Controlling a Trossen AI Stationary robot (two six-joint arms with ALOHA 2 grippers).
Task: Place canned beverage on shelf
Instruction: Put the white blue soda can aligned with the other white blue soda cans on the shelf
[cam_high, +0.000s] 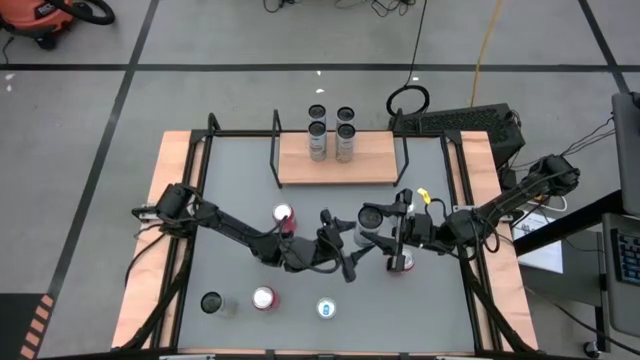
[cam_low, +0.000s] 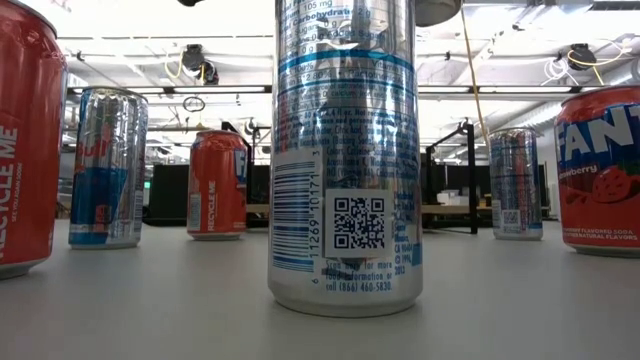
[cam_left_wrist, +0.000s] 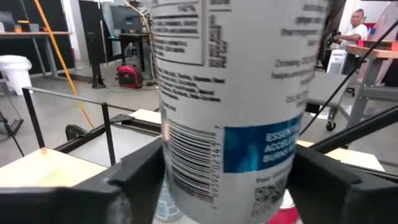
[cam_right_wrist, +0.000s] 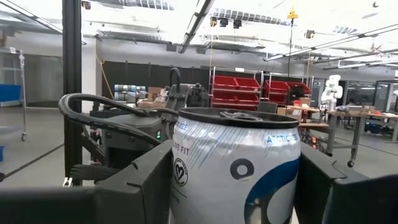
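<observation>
Industrial lab: red parts bins (cam_right_wrist: 242, 87), workbenches (cam_right_wrist: 354, 115).

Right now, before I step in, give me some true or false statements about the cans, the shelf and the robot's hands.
1. The right hand has a silver can between its fingers. True.
2. The shelf holds no cans. False: four cans already stand on it.
3. Three cans stand along the table edge farthest from the shelf. True: a dark-topped can, a red can and a blue-topped can.
4. Every can on the table is red. False: several are silver, including the one in the right hand.
</observation>
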